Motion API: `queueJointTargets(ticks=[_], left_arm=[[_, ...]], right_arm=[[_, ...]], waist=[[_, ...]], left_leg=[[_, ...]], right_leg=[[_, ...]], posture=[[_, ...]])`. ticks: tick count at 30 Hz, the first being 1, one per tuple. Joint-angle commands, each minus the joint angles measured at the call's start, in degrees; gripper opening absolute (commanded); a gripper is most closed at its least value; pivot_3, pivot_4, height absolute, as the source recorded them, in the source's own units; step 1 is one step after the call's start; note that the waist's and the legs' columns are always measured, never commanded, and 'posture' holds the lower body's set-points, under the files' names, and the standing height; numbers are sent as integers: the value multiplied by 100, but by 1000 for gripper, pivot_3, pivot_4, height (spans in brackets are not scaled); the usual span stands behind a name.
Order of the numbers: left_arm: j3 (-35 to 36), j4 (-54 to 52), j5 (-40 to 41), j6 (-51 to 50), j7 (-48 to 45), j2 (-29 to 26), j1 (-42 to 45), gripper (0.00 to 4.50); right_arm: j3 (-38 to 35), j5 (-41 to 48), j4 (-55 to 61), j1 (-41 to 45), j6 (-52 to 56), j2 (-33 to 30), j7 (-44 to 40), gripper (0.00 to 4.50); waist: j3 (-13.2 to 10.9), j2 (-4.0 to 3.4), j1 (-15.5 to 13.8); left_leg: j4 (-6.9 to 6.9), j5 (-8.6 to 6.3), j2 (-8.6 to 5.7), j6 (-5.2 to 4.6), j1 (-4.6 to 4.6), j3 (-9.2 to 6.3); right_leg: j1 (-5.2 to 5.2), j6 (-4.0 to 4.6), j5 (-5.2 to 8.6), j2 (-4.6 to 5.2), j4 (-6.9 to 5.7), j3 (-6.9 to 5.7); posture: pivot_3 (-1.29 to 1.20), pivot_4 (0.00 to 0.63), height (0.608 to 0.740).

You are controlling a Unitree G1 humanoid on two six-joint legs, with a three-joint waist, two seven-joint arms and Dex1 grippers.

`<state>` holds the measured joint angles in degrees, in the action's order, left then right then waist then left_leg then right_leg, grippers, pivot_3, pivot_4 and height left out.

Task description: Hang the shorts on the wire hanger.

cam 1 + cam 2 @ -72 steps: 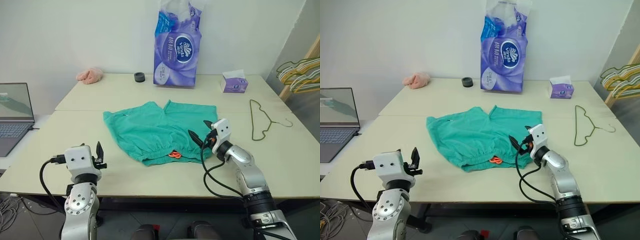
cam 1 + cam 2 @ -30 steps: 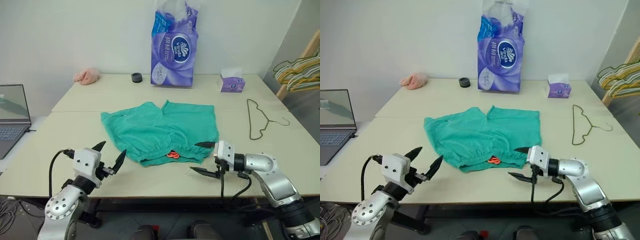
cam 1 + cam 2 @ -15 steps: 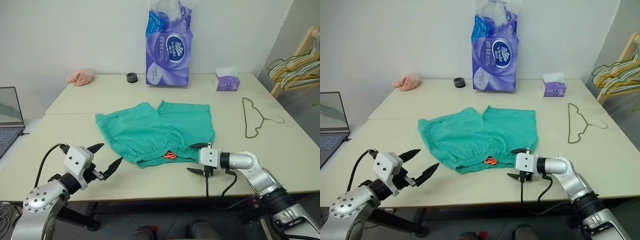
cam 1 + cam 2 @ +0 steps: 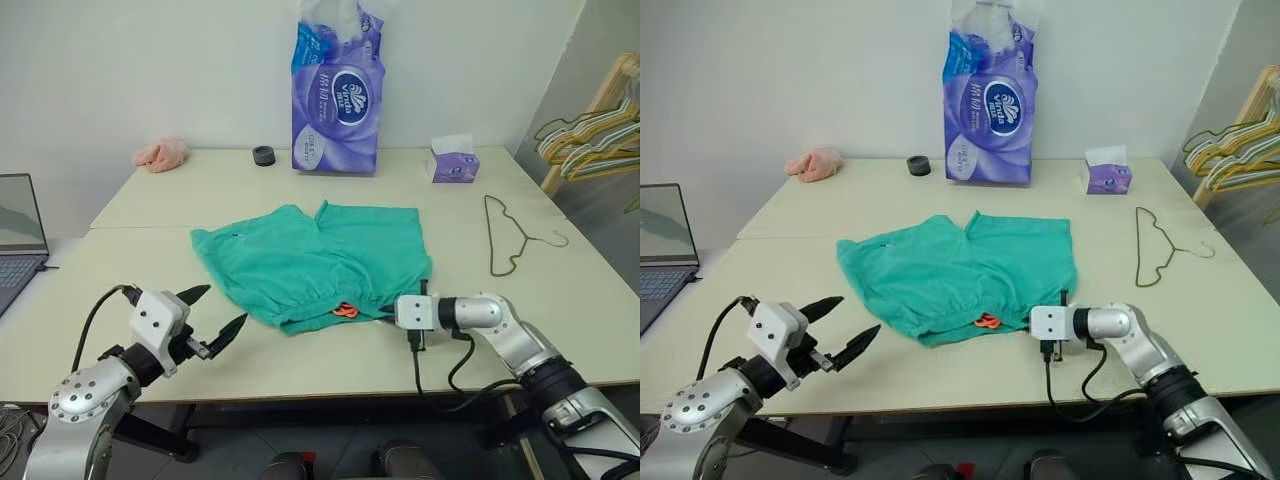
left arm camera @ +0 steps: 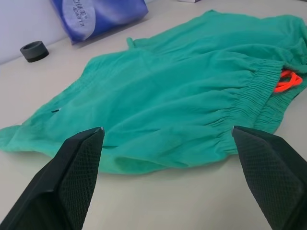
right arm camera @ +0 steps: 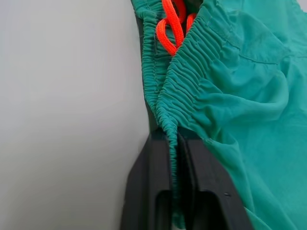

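Two grippers: right gripper (image 6: pixel 173 143) pinches the shorts (image 4: pixel 320 262) at the gathered waistband, left gripper (image 4: pixel 218 314) hovers spread wide nearby.

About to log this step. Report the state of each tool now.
Left tool: open, holding nothing, short of the teal-green shorts.
Right tool: closed on the shorts' elastic waistband, beside the orange drawstring.

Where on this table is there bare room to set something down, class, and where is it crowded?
Free: the near edge between the left gripper and the shorts, and the strip between the shorts and the wire hanger. Crowded: the back edge, with tissue pack, tissue box, pink cloth.
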<state>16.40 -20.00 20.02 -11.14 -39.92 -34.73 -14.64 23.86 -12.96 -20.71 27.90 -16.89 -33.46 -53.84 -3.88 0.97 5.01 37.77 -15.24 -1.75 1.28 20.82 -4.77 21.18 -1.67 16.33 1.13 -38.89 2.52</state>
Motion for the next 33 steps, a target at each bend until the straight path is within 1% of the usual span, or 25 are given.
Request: queueJointTargets(ticks=[1, 2, 3, 5, 8, 9, 14, 15, 16, 17, 18, 20, 22, 23, 24, 25, 27, 30, 33], left_arm=[[-72, -243, -56, 1, 44, -31, 91, 4500], [-95, -261, -65, 3, 48, -34, 83, 4500], [-161, -303, -73, -8, 57, -22, 89, 4500], [-262, -364, -92, -23, 69, -2, 106, 4500], [-391, -424, -98, -78, 115, 67, 158, 4500], [-419, -433, -105, -85, 118, 83, 162, 4500], [-459, -412, -121, -66, 89, 98, 168, 4500], [-466, -401, -122, -59, 81, 95, 173, 4500], [-480, -375, -122, -54, 67, 93, 192, 4500], [-495, -355, -123, -50, 49, 89, 204, 4500], [-513, -348, -123, -44, 19, 79, 202, 4500], [-538, -293, -124, -29, -29, 68, 223, 4500], [-552, -236, -127, -10, -68, 59, 247, 4500], [-552, -217, -128, 2, -88, 54, 250, 4500], [-546, -198, -124, 11, -108, 50, 253, 4500], [-532, -157, -123, 27, -132, 43, 264, 4500], [-500, -61, -121, 71, -180, 27, 283, 4500], [-499, 164, -212, 233, -246, -3, 294, 4500], [-465, 266, -172, 265, -327, -27, 286, 4500]], right_arm=[[7, -139, -481, 492, -369, -347, -407, 24], [39, -164, -620, 613, -504, -434, -532, 24], [122, -400, -1008, 914, -773, -582, -515, 24], [280, -869, -1706, 1413, -1201, -753, -268, 24], [558, -1658, -2840, 2223, -1575, -852, 622, 24], [630, -1807, -3071, 2393, -1747, -876, 733, 24], [644, -1748, -3303, 2575, -2509, -949, 571, 24], [622, -1697, -3234, 2541, -2602, -980, 506, 267], [597, -1595, -3074, 2450, -2668, -1052, 316, 566], [588, -1500, -2903, 2352, -2716, -1152, 80, 773], [566, -1375, -2689, 2234, -2705, -1286, -215, 1118], [458, -783, -2138, 1953, -2580, -1573, -1022, 1818], [251, -64, -1554, 1683, -2278, -1669, -1506, 2496], [109, 334, -1192, 1530, -2034, -1658, -1647, 2981], [-13, 737, -805, 1369, -1775, -1648, -1814, 3198], [-139, 1177, -272, 1163, -1354, -1630, -1966, 3198], [-269, 1572, 613, 830, -822, -1552, -1991, 3198], [-206, 1314, 1580, 380, -240, -1233, -1595, 3198], [-23, 941, 2116, 79, 312, -912, -1359, 3198]], waist=[[-1, -1, -1], [-2, -2, -1], [-3, -4, 5], [-8, -12, 19], [-9, -13, 35], [-8, -13, 52], [-8, -12, 162], [-9, -14, 187], [-9, -14, 214], [-9, -13, 233], [-9, -13, 238], [-11, -15, 248], [-12, -16, 298], [-12, -16, 306], [-14, -20, 335], [-14, -20, 371], [-14, -21, 420], [-13, -18, 443], [-18, -21, 430]], left_leg=[[0, 0, 0, 0, 0, 0], [0, 0, 0, 0, 0, 0], [0, 0, -1, 0, 1, 1], [0, 0, 0, 0, -1, 5], [-1, 0, -1, 0, 0, 12], [-1, 0, 0, 0, 1, 11], [-19, 0, 2, 0, 0, 8], [-20, 0, 2, 0, 1, 11], [-20, 0, 2, 0, 0, 13], [-20, 0, 2, 0, 0, 13], [-20, 0, 2, -1, 1, 10], [-20, 0, 2, -1, 1, 6], [-20, -1, 1, -1, 0, 6], [-20, -1, 3, -2, -1, 6], [-20, -1, 5, -2, -2, 6], [-23, -1, 9, -2, -4, 6], [-31, -2, 19, -3, -8, 5], [-56, -1, 25, -3, -16, 2], [-64, -1, 25, -2, -16, 0]], right_leg=[[0, 0, 0, 0, 0, 0], [0, 1, 0, 0, 0, 0], [1, 1, 0, 0, 0, 0], [1, 3, -2, 0, 0, 0], [3, 13, -8, 0, 0, 1], [6, 29, -16, 0, -1, 3], [7, 45, -14, -2, 0, 6], [9, 45, -14, -1, -1, 10], [9, 45, -14, -1, -1, 13], [9, 45, -15, -1, -1, 13], [8, 45, -14, -1, -1, 10], [6, 43, -13, -1, 2, 9], [5, 36, -9, 0, 2, 10], [4, 25, -2, 0, 1, 9], [3, 21, 0, -1, 1, 8], [3, 18, 2, -5, 0, 9], [5, 18, 4, -12, -1, 8], [9, 18, 7, -16, -2, 5], [14, 17, 7, -18, -1, 2]], posture=[[-137, 1, 740], [-139, 2, 740], [-139, 2, 740], [-139, 2, 740], [-145, 4, 740], [-149, 4, 740], [-161, 7, 740], [-164, 8, 740], [-166, 9, 740], [-169, 11, 740], [-172, 14, 740], [-181, 17, 740], [-190, 21, 740], [-192, 23, 740], [-195, 24, 740], [-199, 26, 740], [-205, 30, 740], [-206, 33, 740], [-202, 35, 740]])
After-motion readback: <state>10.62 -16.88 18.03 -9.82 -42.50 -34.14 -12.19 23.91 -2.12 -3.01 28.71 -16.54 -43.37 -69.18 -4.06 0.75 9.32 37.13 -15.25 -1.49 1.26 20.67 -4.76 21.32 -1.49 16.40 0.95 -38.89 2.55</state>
